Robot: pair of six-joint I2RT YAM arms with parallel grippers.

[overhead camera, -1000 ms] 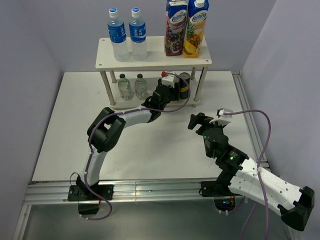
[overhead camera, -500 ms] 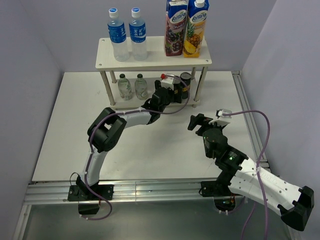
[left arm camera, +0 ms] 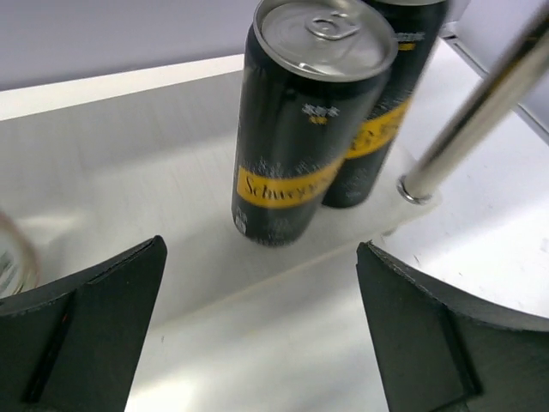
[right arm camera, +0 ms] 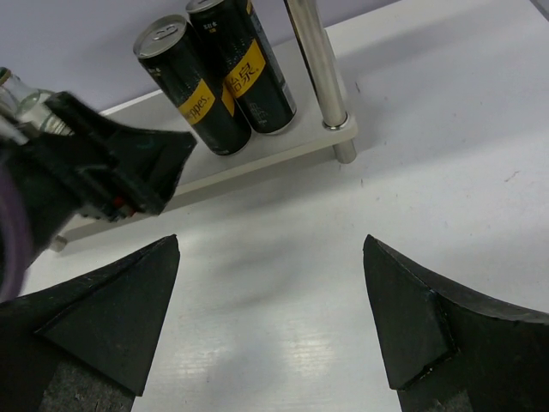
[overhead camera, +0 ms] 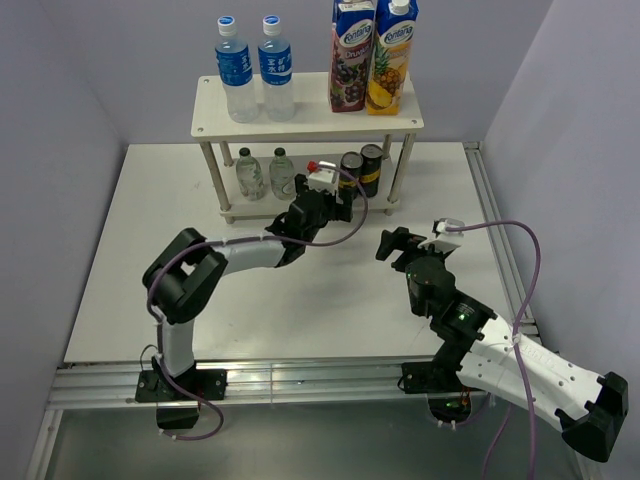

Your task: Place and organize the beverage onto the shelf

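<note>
The cream-white shelf [overhead camera: 310, 120] stands at the back of the table. Two blue-capped water bottles [overhead camera: 235, 70] [overhead camera: 275, 68] are on its top board. Two green-capped bottles [overhead camera: 249, 175] [overhead camera: 282, 173] and two dark cans [overhead camera: 351, 170] [overhead camera: 371, 168] stand upright on the lower board. My left gripper [overhead camera: 338, 205] is open just in front of the cans, with nothing in it. In the left wrist view the nearer can [left arm camera: 304, 120] stands free beyond my open left gripper [left arm camera: 260, 257]. My right gripper [overhead camera: 392, 243] [right arm camera: 271, 249] is open and empty over the bare table, facing the cans [right arm camera: 193, 86].
Two tall juice cartons [overhead camera: 352, 55] [overhead camera: 390, 55] stand on the top board's right half. A thin metal shelf leg [left arm camera: 480, 103] [right arm camera: 322, 77] stands just right of the cans. White walls close in the table on three sides.
My left gripper opened, let go of the can and drew back toward me. The can now stands on the lower board beside the other one. The right arm has not moved.
</note>
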